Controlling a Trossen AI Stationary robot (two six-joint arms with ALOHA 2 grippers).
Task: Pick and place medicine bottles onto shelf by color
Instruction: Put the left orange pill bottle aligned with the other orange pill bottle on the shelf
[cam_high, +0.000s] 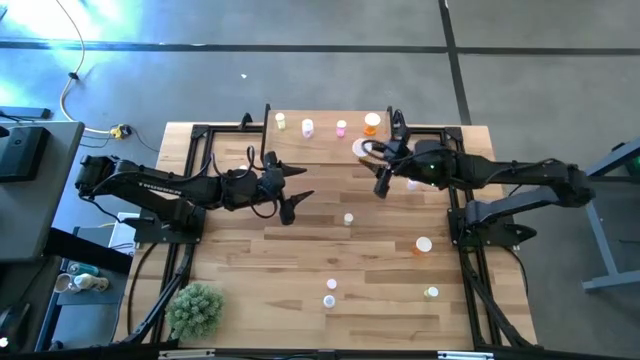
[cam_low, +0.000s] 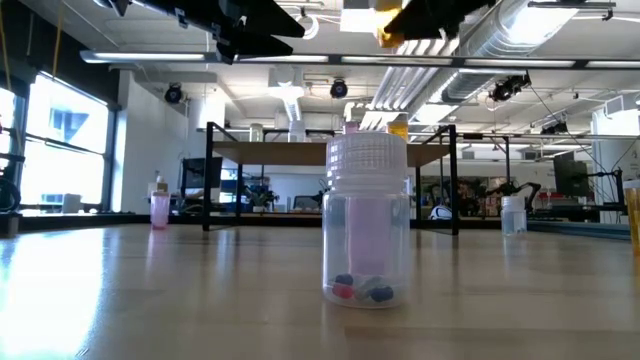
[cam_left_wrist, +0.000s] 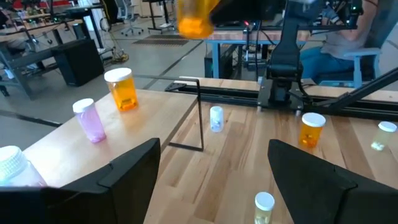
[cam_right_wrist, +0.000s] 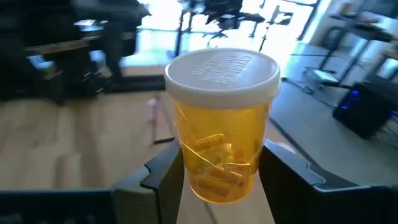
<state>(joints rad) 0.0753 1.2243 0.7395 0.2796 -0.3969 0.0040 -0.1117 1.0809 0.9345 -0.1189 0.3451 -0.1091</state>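
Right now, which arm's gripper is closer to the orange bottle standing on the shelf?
The right gripper: it sits just in front of the orange bottle on the shelf, carrying another orange one. The left gripper hangs farther off, toward the table's middle.

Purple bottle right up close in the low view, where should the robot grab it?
Grip the purple bottle by its round body just under the ribbed white cap, coming down from above. It stands upright on the table with another small bottle right behind it, both sides open. The open left gripper is free; the right gripper holds an orange bottle.
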